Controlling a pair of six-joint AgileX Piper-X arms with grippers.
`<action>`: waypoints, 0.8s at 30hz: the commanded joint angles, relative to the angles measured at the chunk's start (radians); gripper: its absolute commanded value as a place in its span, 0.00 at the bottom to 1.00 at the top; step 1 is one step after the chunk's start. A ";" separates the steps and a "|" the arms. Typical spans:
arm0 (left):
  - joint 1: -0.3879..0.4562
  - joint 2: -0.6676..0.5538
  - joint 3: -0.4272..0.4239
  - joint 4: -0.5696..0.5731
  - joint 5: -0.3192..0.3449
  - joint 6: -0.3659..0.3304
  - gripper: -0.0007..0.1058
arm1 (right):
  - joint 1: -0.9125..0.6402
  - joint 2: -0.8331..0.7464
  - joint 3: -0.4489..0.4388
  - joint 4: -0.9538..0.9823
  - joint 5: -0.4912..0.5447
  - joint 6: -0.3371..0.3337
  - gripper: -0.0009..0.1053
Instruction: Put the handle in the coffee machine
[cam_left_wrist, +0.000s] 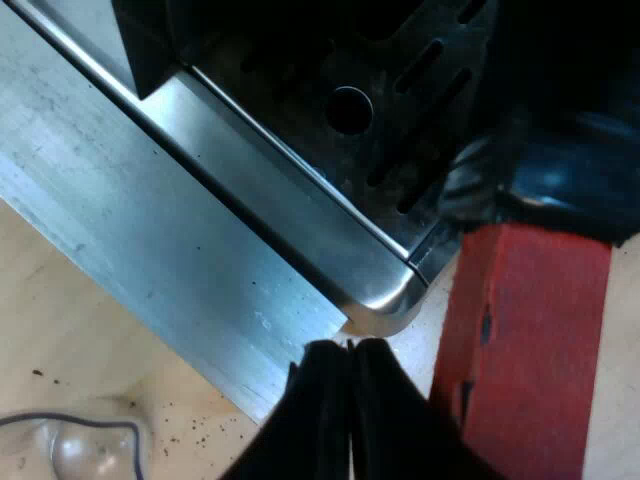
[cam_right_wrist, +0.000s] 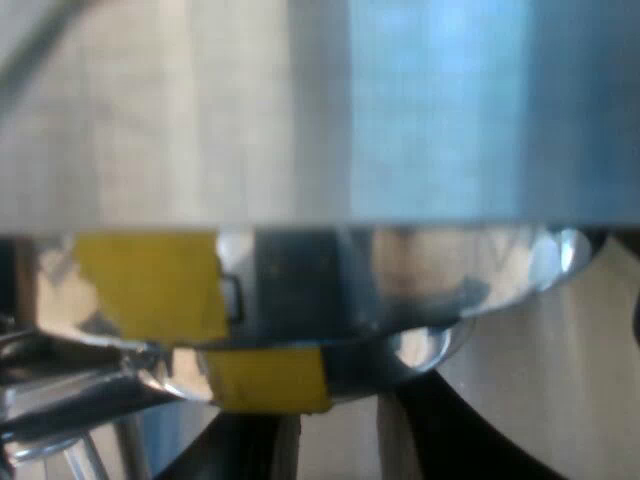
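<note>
Handle (cam_left_wrist: 560, 175), dark and glossy, showed at the corner of the espresso machine's (cam_left_wrist: 300, 200) slotted drip tray (cam_left_wrist: 400, 120). Its red end (cam_left_wrist: 525, 340) reached out past that corner over the wooden table (cam_left_wrist: 60, 310). The long axis ran from the dark part by the tray to the red end, which pointed away from the machine's front; whether its far end sat locked in the machine could not be told. A measuring glass (cam_left_wrist: 75, 450) stood on the table well apart from the tray, the wood showing through its clear wall and dark specks of grounds (cam_left_wrist: 190, 432) scattered beside it. The left end effector (cam_left_wrist: 350, 345) hovered just off the tray's rounded steel corner, its fingers pressed together on nothing. The right end effector (cam_right_wrist: 340, 420) had its fingers (cam_right_wrist: 450, 435) spread apart close under a shiny rounded metal part (cam_right_wrist: 400, 300) bearing a yellow patch (cam_right_wrist: 150, 285), beneath a flat steel face (cam_right_wrist: 320, 110).
</note>
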 joint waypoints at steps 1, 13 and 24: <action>-0.005 -0.028 -0.002 -0.029 0.014 0.005 0.01 | -0.003 -0.098 -0.021 -0.107 0.020 0.002 0.21; -0.005 -0.077 0.000 0.015 0.097 -0.021 0.01 | -0.003 -0.132 -0.021 -0.107 0.020 0.002 0.21; -0.107 -0.105 0.105 0.036 0.118 -0.047 0.01 | -0.003 -0.144 -0.021 -0.104 0.020 -0.021 0.21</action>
